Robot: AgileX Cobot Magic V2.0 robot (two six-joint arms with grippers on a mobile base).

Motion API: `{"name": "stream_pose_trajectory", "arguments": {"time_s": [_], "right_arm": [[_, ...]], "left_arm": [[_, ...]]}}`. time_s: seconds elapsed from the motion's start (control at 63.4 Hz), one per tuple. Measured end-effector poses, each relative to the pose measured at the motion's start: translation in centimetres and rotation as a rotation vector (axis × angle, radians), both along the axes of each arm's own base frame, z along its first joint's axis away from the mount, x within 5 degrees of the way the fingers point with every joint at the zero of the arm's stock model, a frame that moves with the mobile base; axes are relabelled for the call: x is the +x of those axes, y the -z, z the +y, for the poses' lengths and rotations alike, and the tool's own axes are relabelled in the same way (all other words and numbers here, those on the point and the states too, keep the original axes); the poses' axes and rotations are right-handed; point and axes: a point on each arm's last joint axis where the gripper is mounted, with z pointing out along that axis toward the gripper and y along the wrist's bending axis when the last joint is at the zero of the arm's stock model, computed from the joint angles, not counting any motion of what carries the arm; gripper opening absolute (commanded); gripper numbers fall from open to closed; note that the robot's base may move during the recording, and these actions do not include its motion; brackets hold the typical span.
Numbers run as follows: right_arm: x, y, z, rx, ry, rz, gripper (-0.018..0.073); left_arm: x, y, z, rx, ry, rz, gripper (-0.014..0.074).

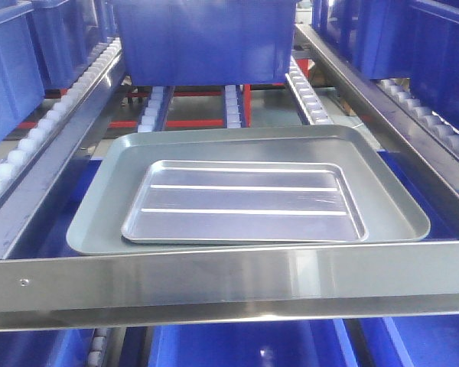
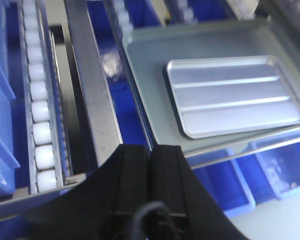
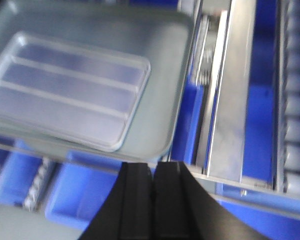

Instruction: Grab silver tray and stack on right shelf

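The silver tray (image 1: 241,201), shiny with two raised ribs, lies flat inside a larger dull grey tray (image 1: 96,218) on the roller shelf, just behind the polished front rail (image 1: 229,277). It also shows in the left wrist view, the silver tray (image 2: 235,95) up and to the right of my left gripper (image 2: 150,150), and in the right wrist view, the silver tray (image 3: 65,87) up and to the left of my right gripper (image 3: 153,167). Both grippers are shut with nothing between the jaws, and both hang in front of the rail, clear of the trays.
A big blue bin (image 1: 203,38) stands on the rollers right behind the trays. More blue bins (image 1: 11,69) fill the left and right lanes (image 1: 413,38). White roller rails (image 2: 40,115) and steel dividers (image 3: 230,100) flank the trays. Blue bins (image 1: 245,344) sit on the level below.
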Motion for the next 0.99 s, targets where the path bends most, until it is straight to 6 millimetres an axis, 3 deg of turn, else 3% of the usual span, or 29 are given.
{"name": "stream_pose_trajectory", "arguments": {"time_s": [0.142,0.268,0.993], "right_arm": [[-2.6,-1.8,-1.0,0.067,-0.002,-0.17,0.0055],[-4.0,-2.5,-1.6,0.099,-0.002,-0.252,0.0055],[-4.1,-2.5,-1.6,0.1,-0.002,-0.256,0.0055]], "left_arm": [[-2.1,-0.7,1.5,-0.055,-0.008,-0.091,-0.0093],[-2.8,-0.9,1.9,-0.076,-0.008,-0.123,-0.0093],[-2.8,-0.7,1.9,-0.078,-0.009,-0.099,-0.0093]]}}
